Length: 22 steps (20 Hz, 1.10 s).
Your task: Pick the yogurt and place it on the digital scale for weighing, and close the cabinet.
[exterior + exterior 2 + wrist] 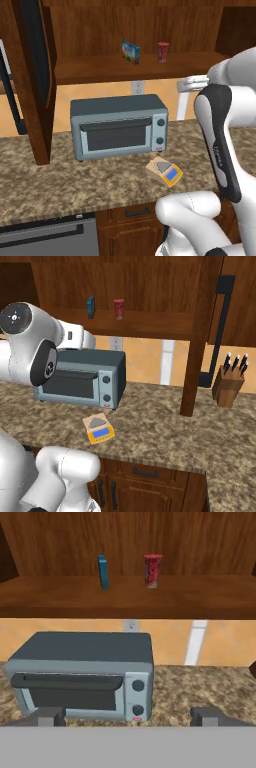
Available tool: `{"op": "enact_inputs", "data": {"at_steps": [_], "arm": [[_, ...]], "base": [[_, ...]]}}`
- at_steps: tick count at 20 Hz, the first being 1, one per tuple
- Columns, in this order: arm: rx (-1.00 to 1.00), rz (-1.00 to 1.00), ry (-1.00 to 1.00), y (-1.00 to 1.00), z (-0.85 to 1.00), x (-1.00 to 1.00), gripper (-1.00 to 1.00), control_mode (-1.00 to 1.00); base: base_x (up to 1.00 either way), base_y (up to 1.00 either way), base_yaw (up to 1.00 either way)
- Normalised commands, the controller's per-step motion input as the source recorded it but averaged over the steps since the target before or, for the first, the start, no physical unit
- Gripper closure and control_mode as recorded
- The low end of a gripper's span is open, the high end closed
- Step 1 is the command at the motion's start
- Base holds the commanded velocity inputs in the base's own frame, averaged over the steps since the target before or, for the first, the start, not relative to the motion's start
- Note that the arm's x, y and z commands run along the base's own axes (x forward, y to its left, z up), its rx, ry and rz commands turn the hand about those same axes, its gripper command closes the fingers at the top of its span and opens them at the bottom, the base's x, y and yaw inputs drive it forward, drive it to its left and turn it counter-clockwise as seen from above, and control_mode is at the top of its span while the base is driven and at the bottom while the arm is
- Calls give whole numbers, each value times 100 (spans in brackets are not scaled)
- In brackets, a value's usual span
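The yogurt (163, 51) (119, 308) (152, 570), a small red cup, stands upright on the lower shelf of the open cabinet (100, 67) (150, 321). On the counter in front of the toaster oven lies the digital scale (164, 171) (98, 429), tan with a grey plate and a blue display. My gripper (129, 717) is open, its fingertips (47, 716) wide apart with nothing between them. It looks at the shelf from a distance, at about shelf height, and the yogurt is well ahead of it. Both cabinet doors (30, 75) (222, 311) stand open.
A blue-green box (131, 51) (91, 306) (103, 571) stands on the shelf left of the yogurt. The grey toaster oven (119, 126) (82, 378) (82, 674) sits under the shelf. A knife block (230, 383) is at the counter's right. The open door edges (37, 115) (195, 356) end above the granite counter (60, 180).
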Motion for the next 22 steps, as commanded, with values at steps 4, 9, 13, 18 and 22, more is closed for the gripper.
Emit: {"op": "enact_inputs", "data": {"at_steps": [4,9,13,18,22], "arm": [[0,0,0,-1,14,35,-100,-100],[0,0,-7,-8,22,32,-100,-100],[3,0,-6,-30,19,35,-100,-100],[0,0,-2,-14,10,44,-100,-100],[0,0,0,0,0,68,-100,-100]], "base": [[0,0,0],[0,0,0],[0,0,0],[0,0,0],[0,0,0]]}}
